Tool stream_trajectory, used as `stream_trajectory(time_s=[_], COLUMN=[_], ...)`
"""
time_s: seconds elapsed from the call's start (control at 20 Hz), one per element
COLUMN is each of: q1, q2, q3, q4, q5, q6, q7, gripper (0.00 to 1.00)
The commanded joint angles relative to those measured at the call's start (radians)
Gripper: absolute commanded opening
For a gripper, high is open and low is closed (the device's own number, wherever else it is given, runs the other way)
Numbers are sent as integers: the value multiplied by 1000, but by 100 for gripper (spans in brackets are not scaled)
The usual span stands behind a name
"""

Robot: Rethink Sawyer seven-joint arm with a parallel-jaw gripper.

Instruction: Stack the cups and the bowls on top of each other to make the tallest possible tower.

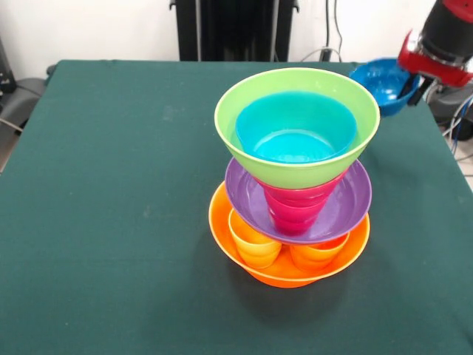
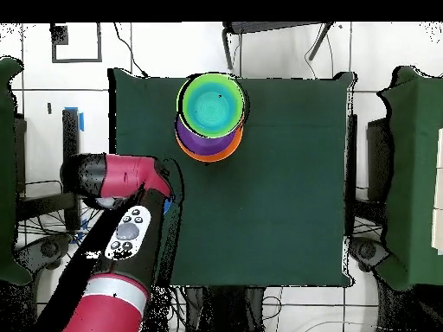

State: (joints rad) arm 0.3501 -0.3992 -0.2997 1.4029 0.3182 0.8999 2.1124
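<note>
The gripper (image 1: 414,87) sits at the far right corner of the table (image 1: 111,222), mostly hidden under the red and black arm (image 2: 121,186). It appears to be pinching the rim of the dark blue bowl (image 1: 383,83), which looks raised well above the cloth at the table's edge; that the fingers are pressed on the rim is a judgement, since the contact itself is partly masked. In the overhead view the arm covers both gripper and bowl.

The tower (image 1: 295,185) stands well apart from the gripper, near the table's centre line. From the bottom: the large orange bowl (image 1: 284,275), holding a yellow cup (image 1: 253,240) and an orange cup (image 1: 318,253); the purple bowl (image 1: 347,207) resting on those; a red cup (image 1: 294,211) upright in it; the lime green bowl (image 1: 244,103) seated on the red cup; the light blue bowl (image 1: 295,129) nested inside.

Step in hand, as judged: carrying the dark blue bowl to the top.

To do it well:
- Lift clear of the lime rim before crossing over.
- Centre over the light blue bowl; the stack rests on a single cup, so an off-axis load could tip it.
- Lower vertically, release without sideways drag.
- Inverting the bowl would add more height than nesting it.
</note>
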Motion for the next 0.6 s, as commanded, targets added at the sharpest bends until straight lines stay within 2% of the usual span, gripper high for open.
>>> stream_trajectory(time_s=[0.05,0.6], q1=[0,-19], q2=[-53,-107], q3=[2,-34], q4=[-159,-316], q5=[-18,-34], q6=[230,516], q7=[227,211], gripper=[0,0])
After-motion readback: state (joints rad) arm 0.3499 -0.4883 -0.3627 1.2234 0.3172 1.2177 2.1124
